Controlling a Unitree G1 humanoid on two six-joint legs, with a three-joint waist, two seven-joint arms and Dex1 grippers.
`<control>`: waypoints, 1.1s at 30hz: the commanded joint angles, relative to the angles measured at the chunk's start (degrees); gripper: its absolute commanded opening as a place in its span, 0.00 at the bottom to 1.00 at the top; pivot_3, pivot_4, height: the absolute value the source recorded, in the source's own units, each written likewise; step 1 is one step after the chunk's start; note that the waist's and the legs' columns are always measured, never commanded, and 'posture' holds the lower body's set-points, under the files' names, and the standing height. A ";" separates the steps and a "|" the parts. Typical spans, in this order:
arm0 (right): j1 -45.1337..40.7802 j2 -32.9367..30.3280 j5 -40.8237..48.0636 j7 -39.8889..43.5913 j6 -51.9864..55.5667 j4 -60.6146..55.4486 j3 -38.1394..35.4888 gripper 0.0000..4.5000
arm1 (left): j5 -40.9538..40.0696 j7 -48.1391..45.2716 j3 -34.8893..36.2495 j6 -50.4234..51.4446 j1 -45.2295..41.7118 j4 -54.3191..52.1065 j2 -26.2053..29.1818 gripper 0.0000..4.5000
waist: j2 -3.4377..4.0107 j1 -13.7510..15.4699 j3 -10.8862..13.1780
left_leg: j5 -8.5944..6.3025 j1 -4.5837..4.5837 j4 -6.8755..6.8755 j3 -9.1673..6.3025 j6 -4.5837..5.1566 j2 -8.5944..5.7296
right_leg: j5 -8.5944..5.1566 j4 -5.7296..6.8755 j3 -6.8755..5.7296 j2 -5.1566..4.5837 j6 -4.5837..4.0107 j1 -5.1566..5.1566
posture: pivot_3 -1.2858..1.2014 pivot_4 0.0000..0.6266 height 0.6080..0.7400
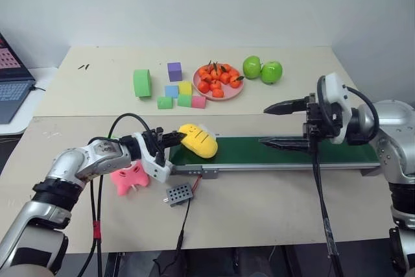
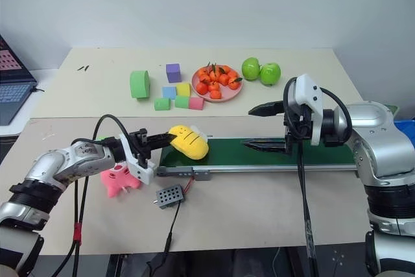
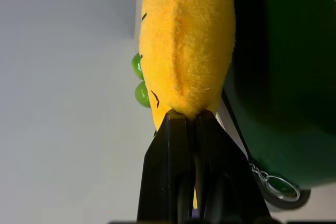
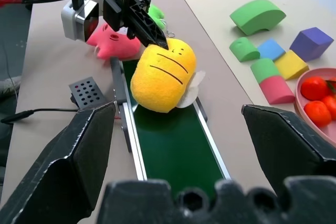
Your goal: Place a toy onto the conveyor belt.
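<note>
Toy (image 1: 198, 141) sits on left end of conveyor belt (image 1: 292, 150), long axis slanting across belt, near end toward L gripper (image 1: 176, 137), which is pinched shut on that tip. R gripper (image 1: 275, 124) hovers over belt mid-section, jaws spread wide, empty.

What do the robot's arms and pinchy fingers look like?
Both arms are shiny silver metal with black joints and black cables looping along them. The left gripper and right gripper each have a white housing and two long, pointed black fingers.
</note>
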 commanded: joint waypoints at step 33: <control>-0.93 -4.90 -1.18 -0.39 -1.41 2.64 -3.80 1.00 | -96.56 -51.94 12.21 90.29 -4.53 -33.50 11.69 1.00 | 0.02 -1.35 0.01 | -0.38 0.08 0.99 -0.26 0.67 0.00 | -0.01 0.89 0.18 0.00 0.03 0.07 | 0.52 0.24 0.99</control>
